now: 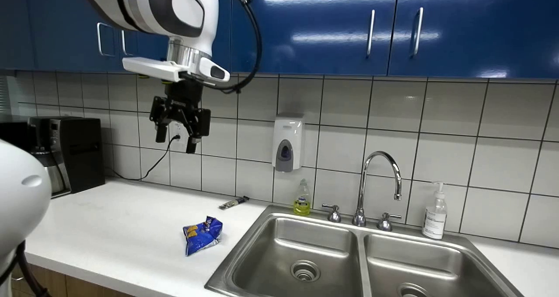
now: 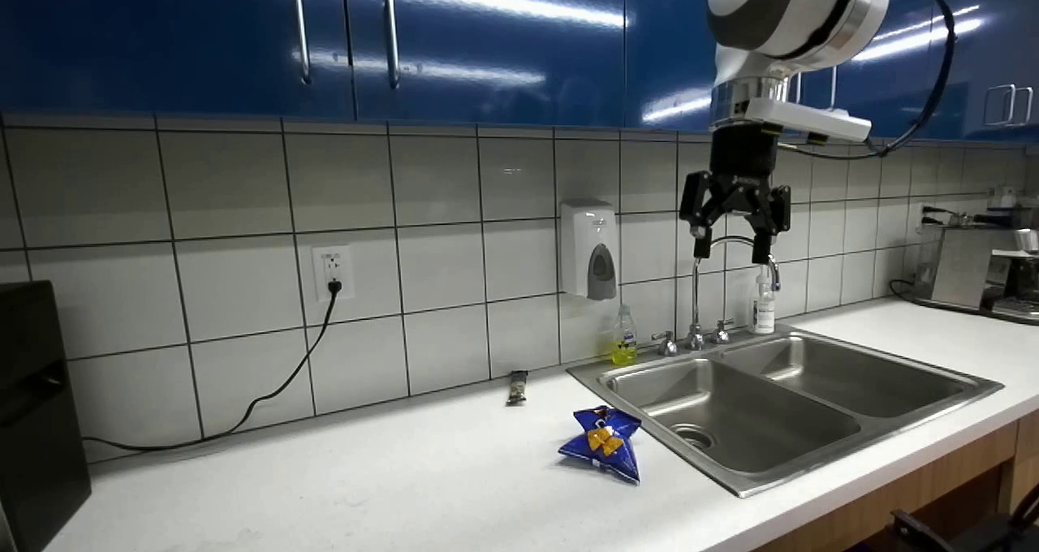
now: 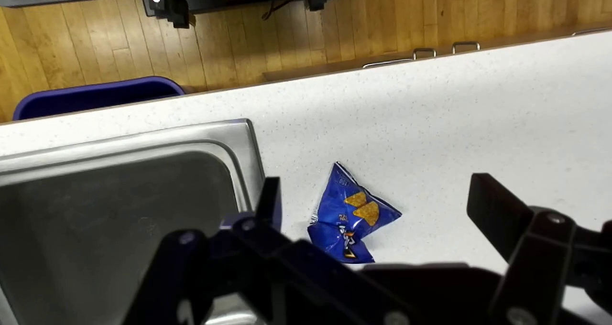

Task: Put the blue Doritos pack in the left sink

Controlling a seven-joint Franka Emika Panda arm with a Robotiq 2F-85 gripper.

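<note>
Seems to be at the reaching step, with the pincer (image 1: pixel 176 141) spread wide and grasping nothing, high above the bench (image 1: pixel 118 227). Find the blue Doritos pack (image 1: pixel 203 236) between front and wall-side edges, near but apart from the left sink (image 1: pixel 297 251). Should next centre over it, descend and close gently.

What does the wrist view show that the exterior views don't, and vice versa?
Wrist view only: the purple bin and wood floor.

In both exterior views but not the wrist: the wall dispenser, blue cabinets and bottle of yellow liquid.

Shared: the blue Doritos pack on the white counter beside the left sink, and the open pincer, holding nothing.
</note>
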